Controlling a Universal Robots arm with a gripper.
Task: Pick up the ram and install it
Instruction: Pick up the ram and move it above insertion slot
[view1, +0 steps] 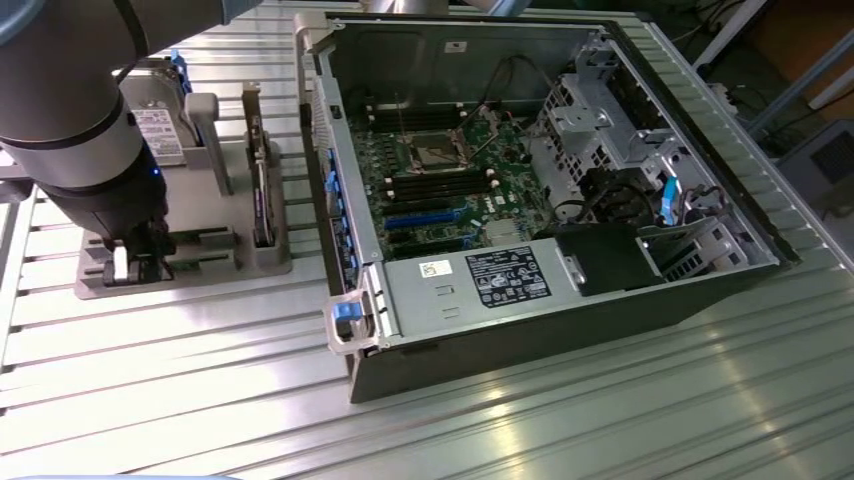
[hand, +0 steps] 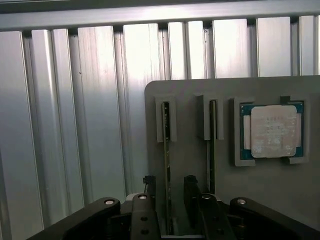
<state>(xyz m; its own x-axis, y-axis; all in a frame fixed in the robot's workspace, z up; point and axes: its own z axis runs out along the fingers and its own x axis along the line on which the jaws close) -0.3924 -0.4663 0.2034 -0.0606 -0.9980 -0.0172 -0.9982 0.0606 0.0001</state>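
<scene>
Through the wrist view I saw the end effector (hand: 169, 186) low over the gray fixture (hand: 190, 90), its two dark fingers (hand: 190, 187) standing apart with a gap on each side of the ram (hand: 166, 150). The ram stood on edge in its slot, running between the fingers, and I could not see either finger touching it. A second stick (hand: 212, 145) stood on edge in the neighbouring slot, just beside the first, and the square silver processor (hand: 272, 131) lay flat in its pocket beyond that. In the exterior view the arm reached down to the fixture at the exterior view's left, with the end effector (view1: 138, 262) at the near end of it and the hard drive (view1: 158, 125) upright behind. The open computer case (view1: 694, 300) sat on the ribbed metal surface (view1: 534, 430) toward the exterior view's right, well apart from the end effector, with its motherboard (view1: 441, 190) exposed.
</scene>
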